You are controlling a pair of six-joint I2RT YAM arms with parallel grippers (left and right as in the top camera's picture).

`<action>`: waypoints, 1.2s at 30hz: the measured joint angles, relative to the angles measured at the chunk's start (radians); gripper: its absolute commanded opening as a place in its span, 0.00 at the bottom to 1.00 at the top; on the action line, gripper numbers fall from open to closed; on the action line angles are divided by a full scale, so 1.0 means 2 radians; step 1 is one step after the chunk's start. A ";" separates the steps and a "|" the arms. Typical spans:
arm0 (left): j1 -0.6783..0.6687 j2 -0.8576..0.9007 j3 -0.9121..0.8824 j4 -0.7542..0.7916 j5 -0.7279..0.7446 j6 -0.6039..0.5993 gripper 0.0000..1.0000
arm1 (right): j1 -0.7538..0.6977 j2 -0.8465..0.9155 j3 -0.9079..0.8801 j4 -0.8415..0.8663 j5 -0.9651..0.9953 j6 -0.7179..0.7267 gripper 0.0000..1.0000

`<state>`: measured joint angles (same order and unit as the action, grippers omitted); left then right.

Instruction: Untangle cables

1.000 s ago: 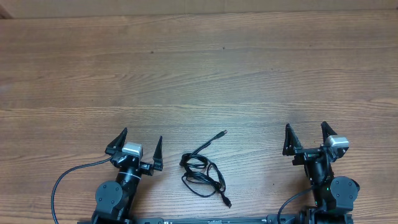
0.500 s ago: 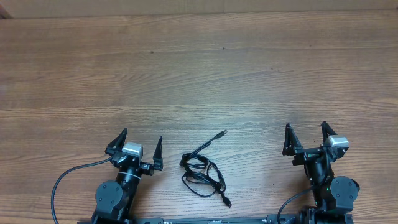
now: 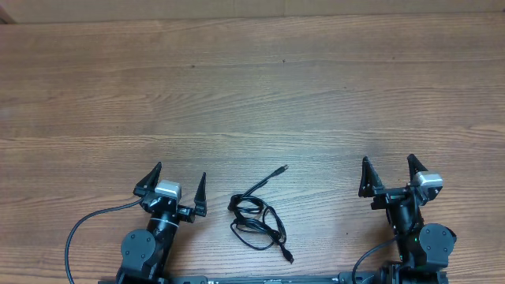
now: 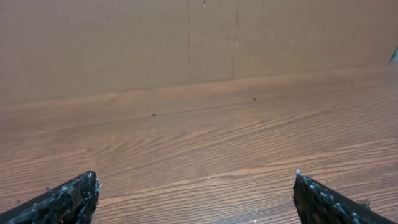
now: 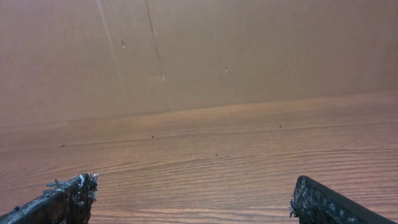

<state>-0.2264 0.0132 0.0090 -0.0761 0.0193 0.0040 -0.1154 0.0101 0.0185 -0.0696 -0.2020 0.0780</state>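
The cables (image 3: 259, 218) lie as a small black tangle of thin loops on the wooden table near its front edge, between the two arms. One plug end (image 3: 282, 169) points up and to the right, another plug (image 3: 289, 257) lies at the lower right of the tangle. My left gripper (image 3: 178, 181) stands open to the left of the tangle, apart from it. My right gripper (image 3: 387, 170) stands open well to the right. In both wrist views only bare wood shows between the fingertips (image 4: 78, 190) (image 5: 74, 186); the cables are out of those views.
The wooden table (image 3: 252, 95) stretches far back from the arms. A brown cardboard wall (image 4: 186, 37) (image 5: 217, 43) rises along its far edge. A thick black arm wire (image 3: 79, 229) loops at the front left.
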 measured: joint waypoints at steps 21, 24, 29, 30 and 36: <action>0.000 0.000 0.000 0.000 0.000 0.000 1.00 | 0.000 0.000 0.000 0.000 0.000 0.000 1.00; 0.000 0.000 0.000 0.000 0.000 0.000 1.00 | 0.000 0.000 0.000 0.000 0.000 0.000 1.00; 0.000 0.000 0.000 0.000 0.002 0.000 1.00 | 0.000 0.000 0.000 0.000 0.000 0.000 1.00; 0.000 0.000 0.000 0.000 0.006 0.000 1.00 | 0.000 0.000 0.000 0.000 0.000 0.000 1.00; 0.000 0.000 0.019 -0.042 0.033 0.000 1.00 | 0.000 0.000 0.000 0.000 0.000 0.000 1.00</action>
<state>-0.2264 0.0132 0.0467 -0.1600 0.0849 0.0036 -0.1154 0.0101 0.0185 -0.0700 -0.2020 0.0780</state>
